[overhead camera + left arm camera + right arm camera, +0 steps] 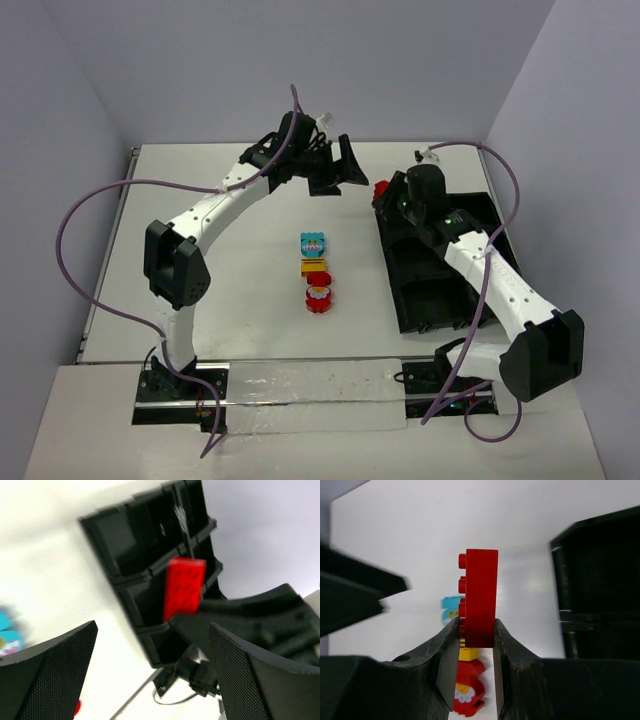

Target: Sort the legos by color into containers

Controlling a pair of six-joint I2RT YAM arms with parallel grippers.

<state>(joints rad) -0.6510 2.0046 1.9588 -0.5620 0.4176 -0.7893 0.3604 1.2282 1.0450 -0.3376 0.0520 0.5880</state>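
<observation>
The red brick (pixel 480 597) is pinched in the right gripper (pixel 476 630), the left gripper (pixel 345 172) spread wide — best released low inside one tray (pixel 392 262) bin.

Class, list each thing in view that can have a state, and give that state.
Left gripper: open, holding nothing.
Right gripper: shut on red brick.
Red brick: held, not yet in tray.
Tray: bins open, no brick seen inside.
Cyan brick: on table, unsorted.
Yellow brick: on table, unsorted.
Red-white brick: on table, unsorted.

A plain red brick (pixel 480 597); black tray (pixel 425 300); cyan brick (pixel 314 243); yellow brick (pixel 314 267); white-marked red brick (pixel 319 297).
</observation>
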